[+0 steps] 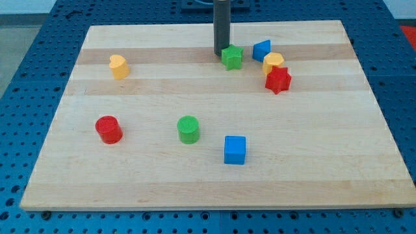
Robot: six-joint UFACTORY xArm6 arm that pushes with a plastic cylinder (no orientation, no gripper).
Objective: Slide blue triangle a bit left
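The blue triangle point(262, 49) lies near the view's top, right of centre, on the wooden board point(214, 182). A green star point(232, 57) sits just to its left. My tip point(220, 53) is down on the board, touching or nearly touching the green star's left side, so the star lies between my tip and the blue triangle. A yellow hexagonal block point(273, 62) sits just below and right of the triangle, with a red star point(278, 80) below that.
A yellow heart point(119, 66) lies at the upper left. A red cylinder point(108, 129), a green cylinder point(188, 129) and a blue cube point(234, 149) lie across the lower half. A blue perforated table surrounds the board.
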